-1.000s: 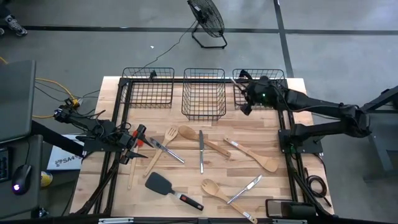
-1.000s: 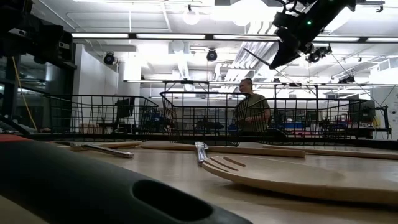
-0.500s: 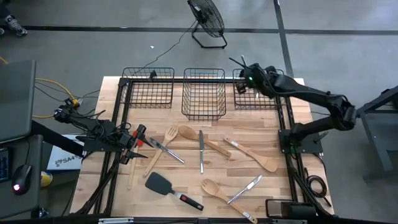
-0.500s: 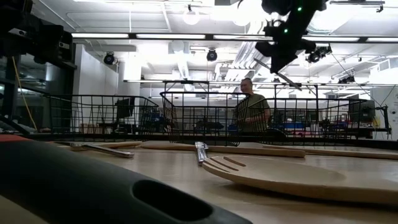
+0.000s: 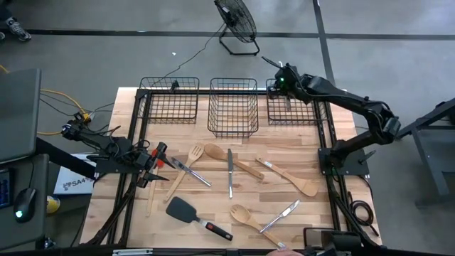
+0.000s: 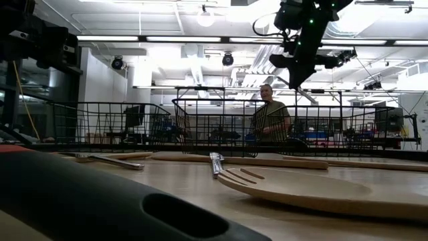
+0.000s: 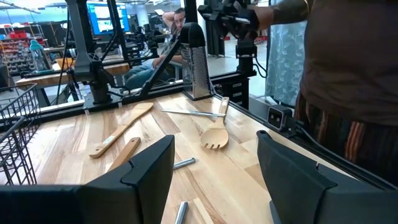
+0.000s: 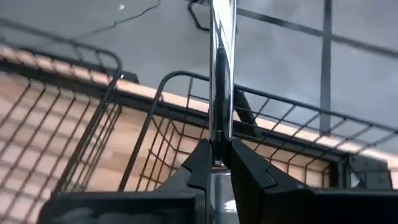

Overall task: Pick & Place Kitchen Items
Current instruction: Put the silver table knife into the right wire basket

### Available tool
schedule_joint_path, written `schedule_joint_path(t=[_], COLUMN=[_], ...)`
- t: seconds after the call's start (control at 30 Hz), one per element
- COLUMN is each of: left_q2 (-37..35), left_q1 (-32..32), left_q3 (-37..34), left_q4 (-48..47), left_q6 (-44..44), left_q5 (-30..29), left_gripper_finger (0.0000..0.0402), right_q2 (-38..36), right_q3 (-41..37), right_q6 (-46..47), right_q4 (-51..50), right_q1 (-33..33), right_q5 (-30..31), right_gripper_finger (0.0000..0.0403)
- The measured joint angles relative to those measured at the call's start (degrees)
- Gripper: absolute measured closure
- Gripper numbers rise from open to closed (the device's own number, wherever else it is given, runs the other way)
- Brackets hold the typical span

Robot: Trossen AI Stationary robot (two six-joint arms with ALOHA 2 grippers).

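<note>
My right gripper (image 5: pixel 284 76) hovers high over the far-left corner of the right wire basket (image 5: pixel 307 114), shut on a silver metal utensil (image 8: pixel 222 68) whose free end (image 5: pixel 267 62) points past the table's far edge. My left gripper (image 5: pixel 158 158) waits open at the table's left side, its fingers (image 7: pixel 149 168) wide apart. On the wood lie a wooden fork (image 5: pixel 193 153), wooden spoons (image 5: pixel 214 151) (image 5: pixel 306 187) (image 5: pixel 240 212), a table knife (image 5: pixel 229 171), other silver cutlery (image 5: pixel 287 212) (image 5: pixel 186 171) and a black turner (image 5: pixel 181 208). My right gripper pinches the silver utensil's shaft (image 8: pixel 217 152) between its two fingers (image 8: pixel 200 163). The utensil runs on along the fingers, straight out past their tips. It is lifted clear, well above the basket rim. Which end of the utensil is held is hidden by the fingers.
Three black wire baskets stand in a row along the far edge: left (image 5: pixel 169 99), middle (image 5: pixel 233 107), right. A floor fan (image 5: pixel 237 23) stands beyond the table. A person (image 7: pixel 348 93) is close at the table's near side, and another (image 6: pixel 271 120) stands beyond the table.
My right gripper, still shut on the silver utensil, has moved from above the right basket's inside toward the table's far edge, to above the basket's far-left corner. It has turned, so the utensil now points out past the far edge.
</note>
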Motion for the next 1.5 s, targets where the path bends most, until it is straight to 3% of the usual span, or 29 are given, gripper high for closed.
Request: schedule_joint_path(t=[0.23, 0.37, 0.63, 1.17, 1.5], left_q2=[0.01, -0.01, -0.01, 0.0, -0.01], left_q1=[0.0, 0.0, -0.02, 0.0, -0.01], left_q3=[0.01, 0.01, 0.01, 0.0, 0.01], left_q4=[0.0, 0.0, 0.0, 0.0, 0.0], left_q6=[0.01, -0.01, -0.01, -0.01, -0.01], left_q5=[0.0, 0.0, 0.0, 0.0, 0.0], left_gripper_finger=[0.0174, 0.0174, 0.0174, 0.0174, 0.0174], right_q2=[0.75, 2.97, 6.92, 9.93, 16.66], right_q3=[4.82, 11.12, 20.27, 21.03, 21.03], right_q6=[-6.27, -6.23, -10.96, -14.45, -13.5], right_q4=[-1.22, -9.78, -20.96, -40.53, -43.54], right_q1=[1.51, 2.26, 2.26, 1.29, 0.82], right_q5=[-0.78, -1.12, -8.23, -1.21, -0.64], right_gripper_finger=[0.0373, 0.0373, 0.0373, 0.0373, 0.0373])
